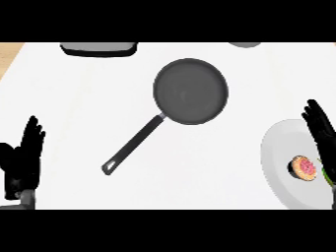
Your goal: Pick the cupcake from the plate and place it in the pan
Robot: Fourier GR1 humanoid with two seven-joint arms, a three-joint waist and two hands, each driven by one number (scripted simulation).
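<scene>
The cupcake [304,168] lies on the white plate [286,147] at the right side of the desk [68,98], a little left of the plate's middle, its pink-topped face turned up. It has not been lifted, so nothing of the task is done yet: the grasp, the carry and the placing are all left.

The right hand [329,142] sits over the plate's right part, just beside the cupcake, to the right of it and reaching farther up the view; its fingers are stretched out straight and hold nothing. Whether it touches the cupcake cannot be told. A closing of the fingers round the cupcake is still to come.

The pan [190,90] lies well apart, up and to the left of the plate, near the desk's middle, with nothing in it and its long handle [132,145] running down-left.

The left hand [21,157] rests at the lower left edge, fingers up and spread, holding nothing.

Two grey objects show at the far edge, cut off by the view.
</scene>
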